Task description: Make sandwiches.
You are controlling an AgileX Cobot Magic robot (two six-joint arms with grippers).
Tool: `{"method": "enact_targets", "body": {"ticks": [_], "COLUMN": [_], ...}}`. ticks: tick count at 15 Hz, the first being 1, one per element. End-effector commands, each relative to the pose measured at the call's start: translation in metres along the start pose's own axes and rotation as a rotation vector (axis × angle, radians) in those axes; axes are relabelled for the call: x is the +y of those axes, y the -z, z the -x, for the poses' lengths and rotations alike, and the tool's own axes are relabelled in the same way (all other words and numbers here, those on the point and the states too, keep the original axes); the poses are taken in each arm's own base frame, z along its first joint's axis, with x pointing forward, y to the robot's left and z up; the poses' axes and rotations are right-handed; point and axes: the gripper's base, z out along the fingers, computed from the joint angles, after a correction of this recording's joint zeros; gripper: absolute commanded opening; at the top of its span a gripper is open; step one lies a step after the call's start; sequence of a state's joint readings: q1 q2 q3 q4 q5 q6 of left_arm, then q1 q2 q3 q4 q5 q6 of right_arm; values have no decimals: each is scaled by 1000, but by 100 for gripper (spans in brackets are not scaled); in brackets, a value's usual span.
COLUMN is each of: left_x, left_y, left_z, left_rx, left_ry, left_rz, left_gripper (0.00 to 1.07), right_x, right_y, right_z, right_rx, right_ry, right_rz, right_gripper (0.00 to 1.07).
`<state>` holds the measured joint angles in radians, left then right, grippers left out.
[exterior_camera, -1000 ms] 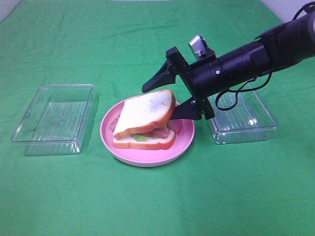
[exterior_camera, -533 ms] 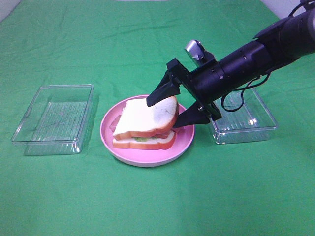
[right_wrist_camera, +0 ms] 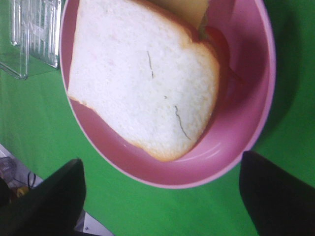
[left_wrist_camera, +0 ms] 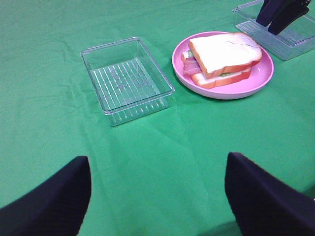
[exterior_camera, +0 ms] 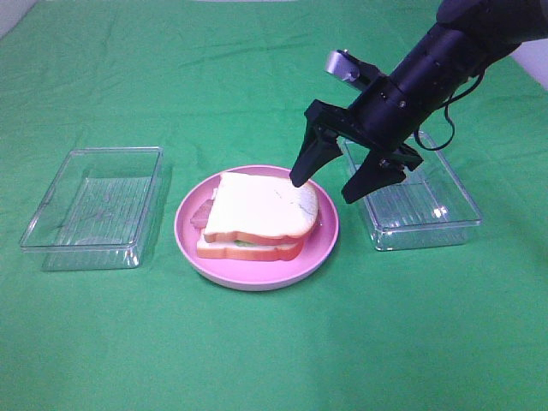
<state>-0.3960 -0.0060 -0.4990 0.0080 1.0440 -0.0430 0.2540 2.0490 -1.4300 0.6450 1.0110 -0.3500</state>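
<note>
STEP: top slice on, stack looks complete | GRIP: my right gripper spread wide, empty, just above the sandwich on the pink plate; left gripper released, well back | NEXT: I'd lift clear.

Toy sandwich laid flat on a round pink plate, white top slice with orange-brown crust set slightly askew over the bottom slice, pale green lettuce, reddish-pink bacon and yellow cheese seen between
</note>
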Motion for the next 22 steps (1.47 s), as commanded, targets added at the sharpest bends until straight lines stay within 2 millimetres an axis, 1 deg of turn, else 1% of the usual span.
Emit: {"method": "enact_targets", "body": {"ticks": [1, 2, 3, 5, 6, 7, 8, 9, 11, 13, 14, 15, 17, 19, 20, 22], "left_x": [0, 0, 0, 0, 0, 0, 0, 0, 0, 0, 0, 0, -1, -2, -2, -2], "left_y": [2, 2, 2, 2, 2, 2, 2, 2, 2, 2, 2, 2, 2, 2, 2, 2], "left_z": [-1, -1, -1, -1, -1, -1, -1, -1, -1, -1, -1, -1, -1, -1, -1, -1], "left_rx": [-23, -23, -23, -23, -23, -23, -23, -23, -23, -23, -23, -23, -23, -23, -23, -22], "left_ry": [2, 1, 1, 1, 1, 2, 1, 1, 1, 1, 1, -5, -27, -32, -32, -31], "left_rz": [-1, -1, -1, -1, -1, -2, -2, -2, -2, -2, -2, -2, -17, -23, -23, -24], "left_gripper": [73, 73, 73, 73, 73, 73, 73, 73, 73, 73, 73, 73, 73, 73, 73, 73], "right_x": [11, 15, 17, 29, 35, 41, 49, 52, 53, 50, 48, 45, 43, 40, 39, 35], "right_y": [35, 49, 59, 94, 109, 122, 135, 139, 138, 134, 130, 124, 120, 115, 112, 106], "right_z": [-11, -18, -22, -45, -61, -83, -118, -142, -192, -227, -249, -276, -306, -331, -342, -358], "right_rx": [23, 25, 23, -19, -45, -74, -108, -126, -156, -178, -202, -240, -344, -464, -508, -576], "right_ry": [68, 95, 102, 101, 109, 126, 145, 152, 170, 182, 193, 239, 325, 391, 408, 429], "right_rz": [-118, -175, -210, -326, -365, -394, -412, -416, -419, -426, -430, -444, -462, -481, -484, -494], "right_gripper": [77, 77, 77, 77, 77, 77, 77, 77, 77, 77, 77, 77, 77, 77, 77, 77]}}
